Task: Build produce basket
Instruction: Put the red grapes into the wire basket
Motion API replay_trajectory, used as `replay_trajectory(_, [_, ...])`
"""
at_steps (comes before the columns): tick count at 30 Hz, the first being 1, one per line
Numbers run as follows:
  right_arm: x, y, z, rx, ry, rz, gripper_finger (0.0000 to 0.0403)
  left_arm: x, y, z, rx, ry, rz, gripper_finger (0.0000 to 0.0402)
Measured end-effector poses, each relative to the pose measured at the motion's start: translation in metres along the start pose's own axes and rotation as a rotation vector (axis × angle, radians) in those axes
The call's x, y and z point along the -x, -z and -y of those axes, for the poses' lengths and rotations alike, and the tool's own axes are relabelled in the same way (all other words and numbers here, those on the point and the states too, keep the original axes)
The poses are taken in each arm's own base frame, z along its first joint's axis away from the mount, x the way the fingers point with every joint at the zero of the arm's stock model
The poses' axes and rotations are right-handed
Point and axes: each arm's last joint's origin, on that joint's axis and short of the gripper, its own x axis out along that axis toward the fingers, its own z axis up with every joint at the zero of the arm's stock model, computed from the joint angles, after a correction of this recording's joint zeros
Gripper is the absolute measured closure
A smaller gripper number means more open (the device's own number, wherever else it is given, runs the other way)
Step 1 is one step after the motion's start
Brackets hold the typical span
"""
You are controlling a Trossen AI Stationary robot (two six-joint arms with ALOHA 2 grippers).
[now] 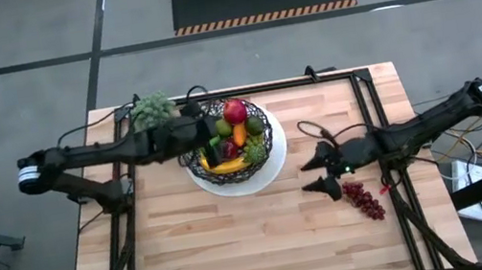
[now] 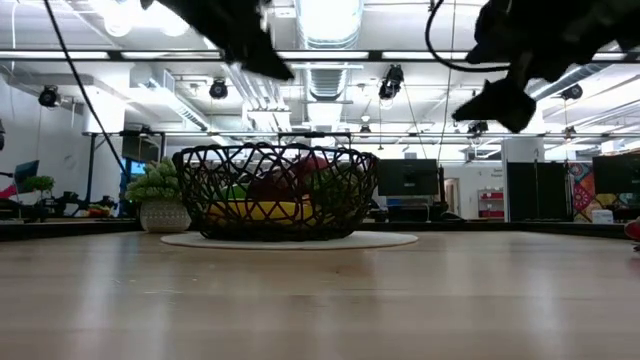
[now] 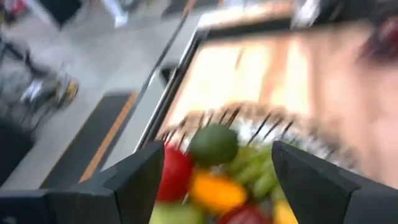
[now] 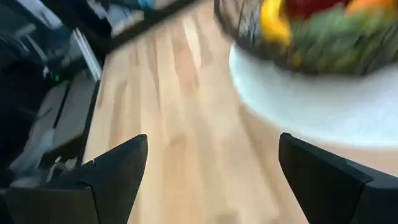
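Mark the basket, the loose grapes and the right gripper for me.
basket [image 1: 196, 167]: high view, on its wire rim.
grapes [image 1: 364, 201]: high view, middle of the bunch on the table.
right gripper [image 1: 317, 171]: high view, midway between its open fingertips.

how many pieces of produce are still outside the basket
1: a bunch of dark red grapes lies on the wooden table, right of the black wire mesh basket and just beyond the open right gripper. The rest sit in the basket, though some may be hidden.

Bright overhead lighting; blurred wrist views.
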Motion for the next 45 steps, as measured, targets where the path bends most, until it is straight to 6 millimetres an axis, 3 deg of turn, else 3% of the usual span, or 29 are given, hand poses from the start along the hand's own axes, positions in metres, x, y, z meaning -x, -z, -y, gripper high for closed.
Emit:
replay_trajectory(5, [-0.005, -0.008, -0.025, -0.123, 0.099, -0.226, 0.0058, 0.021, -0.01, 0.022, 0.0, 0.072, 0.157, 0.0123])
replay_trajectory(11, [-0.007, -0.01, -0.048, -0.224, 0.331, -0.565, 0.0058, 0.03, -0.003, 0.043, -0.001, 0.126, 0.278, 0.0123])
replay_trajectory(16, [-0.006, -0.003, -0.069, -0.321, 0.446, -0.843, 0.0058, 0.032, 0.002, 0.052, -0.006, 0.153, 0.296, 0.0123])
replay_trajectory(23, [-0.019, 0.023, -0.083, -0.494, 0.563, -1.048, 0.0059, 0.034, 0.002, 0.055, -0.012, 0.167, 0.3, 0.0123])
replay_trajectory(27, [-0.027, 0.041, -0.08, -0.482, 0.642, -1.124, 0.0066, 0.034, 0.002, 0.055, -0.012, 0.167, 0.3, 0.0123])
replay_trajectory(36, [-0.025, 0.061, -0.061, -0.446, 0.857, -1.212, 0.0122, 0.033, 0.002, 0.055, -0.013, 0.166, 0.3, 0.0123])
replay_trajectory(45, [-0.022, 0.075, -0.048, -0.404, 0.893, -1.245, 0.0197, 0.033, 0.002, 0.055, -0.013, 0.166, 0.3, 0.0123])
